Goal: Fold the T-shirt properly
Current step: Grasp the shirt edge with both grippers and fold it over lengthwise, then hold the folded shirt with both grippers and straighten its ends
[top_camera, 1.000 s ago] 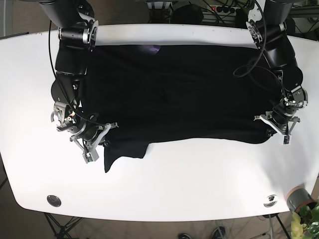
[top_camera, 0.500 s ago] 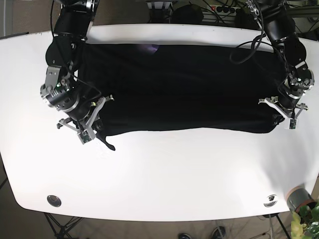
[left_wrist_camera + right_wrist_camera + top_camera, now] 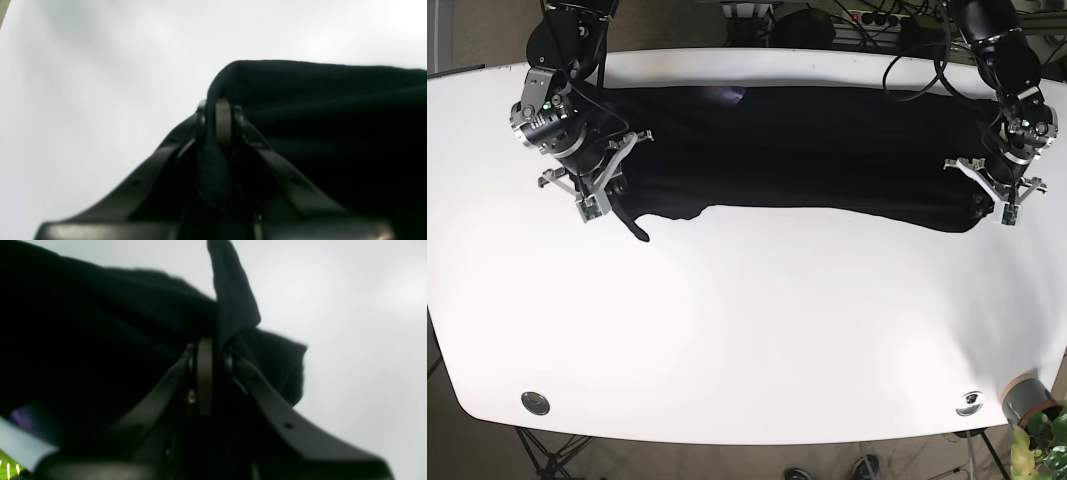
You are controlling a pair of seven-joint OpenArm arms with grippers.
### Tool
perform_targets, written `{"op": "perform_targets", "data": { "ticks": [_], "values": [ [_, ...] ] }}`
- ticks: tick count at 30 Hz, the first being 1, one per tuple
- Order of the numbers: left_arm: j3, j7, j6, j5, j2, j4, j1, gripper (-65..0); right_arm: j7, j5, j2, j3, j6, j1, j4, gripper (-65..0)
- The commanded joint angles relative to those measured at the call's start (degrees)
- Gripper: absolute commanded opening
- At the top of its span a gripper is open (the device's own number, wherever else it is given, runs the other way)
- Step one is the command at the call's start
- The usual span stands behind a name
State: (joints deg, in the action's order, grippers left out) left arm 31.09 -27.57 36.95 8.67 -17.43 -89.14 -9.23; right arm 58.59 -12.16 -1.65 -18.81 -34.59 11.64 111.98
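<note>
The black T-shirt (image 3: 807, 150) lies as a long folded band across the far part of the white table (image 3: 757, 330). A sleeve flap (image 3: 639, 228) hangs off its near-left corner. My left gripper (image 3: 993, 203) is at the shirt's right end in the base view. The left wrist view shows it (image 3: 217, 115) shut on a fold of the black cloth (image 3: 333, 116). My right gripper (image 3: 599, 198) is at the shirt's left end. In the right wrist view it (image 3: 213, 351) is shut on bunched cloth (image 3: 83, 323), with a pointed tip of fabric (image 3: 233, 290) sticking up.
A purple neck label (image 3: 727, 96) shows at the shirt's far edge. Two metal grommets (image 3: 535, 403) (image 3: 970, 402) sit near the table's front edge. A grey cup (image 3: 1024, 397) and a plant (image 3: 1047, 440) stand off the front right corner.
Both grippers have moved toward the table's far edge, carrying the shirt's near edge with them. The black band has grown narrower and the sleeve flap has trailed along.
</note>
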Motion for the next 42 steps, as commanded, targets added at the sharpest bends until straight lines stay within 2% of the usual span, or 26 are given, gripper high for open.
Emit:
{"op": "perform_targets", "data": {
  "ticks": [1,5,7,10,11,13,15,18,21,24,27,33,37,42],
  "values": [
    [0.4,1.0,2.3,0.2,-1.2,-2.2,-0.8,-65.0,-1.1,-0.2,-0.3,-0.3,-0.09,1.3,1.1,-62.8],
    [0.4,0.4,3.1,0.0,-1.3,-4.0,-3.7,-65.0,-1.3,-0.2,0.6,-0.4,-0.09,4.4,1.1,-62.6],
    [0.4,-1.4,3.1,0.0,-1.4,-4.5,-4.5,-61.2,-1.3,-0.2,1.1,-0.5,-0.09,5.2,1.1,-62.3],
    [0.4,-3.8,3.1,0.1,-1.4,-4.4,-4.6,-44.0,-1.3,-0.2,1.2,-0.5,0.0,5.9,1.1,-59.9],
    [0.5,-4.2,3.1,0.1,-1.4,-4.4,-4.7,-37.6,-1.3,-0.2,1.3,-0.5,0.0,6.0,1.1,-56.4],
    [1.7,-4.5,3.1,0.1,-1.4,-4.4,-4.7,-25.3,-1.3,-0.2,1.3,-1.1,0.0,6.1,1.2,-45.5],
    [3.2,-4.5,3.1,0.2,-1.4,-4.4,-4.7,-21.2,-1.3,-0.2,1.9,-2.7,0.0,6.1,2.4,-36.0],
    [3.7,-4.5,3.1,0.4,-1.4,-4.9,-4.7,-21.1,-1.3,-0.2,3.9,-5.3,-0.18,6.1,4.3,-26.5],
    [4.8,-4.5,3.1,0.5,-1.4,-8.9,-4.7,-21.1,-1.4,-2.6,4.0,-7.7,-0.18,5.5,4.6,-25.8],
    [5.7,-4.5,3.1,2.4,-1.0,-13.3,-4.5,-21.1,-1.4,-8.8,1.7,-9.0,-0.18,4.2,4.5,-25.8],
    [3.3,-4.5,3.1,4.8,-1.0,-14.9,-4.4,-21.1,-1.2,-13.5,-0.3,-8.5,0.35,2.3,4.4,-25.8],
    [-2.6,-4.5,3.1,3.2,0.0,-15.2,-4.2,-21.1,-1.0,-13.3,-1.2,-5.2,0.43,-0.3,3.8,-25.7],
    [-2.7,-4.5,3.1,1.7,2.5,-15.3,-4.1,-21.1,-1.0,-11.6,-1.1,-1.5,0.43,-0.2,3.0,-25.7],
    [-2.6,-4.5,3.1,1.3,2.6,-14.9,-4.3,-21.1,-1.0,-10.0,-0.3,-0.9,0.43,0.1,2.9,-25.7]
  ]
}}
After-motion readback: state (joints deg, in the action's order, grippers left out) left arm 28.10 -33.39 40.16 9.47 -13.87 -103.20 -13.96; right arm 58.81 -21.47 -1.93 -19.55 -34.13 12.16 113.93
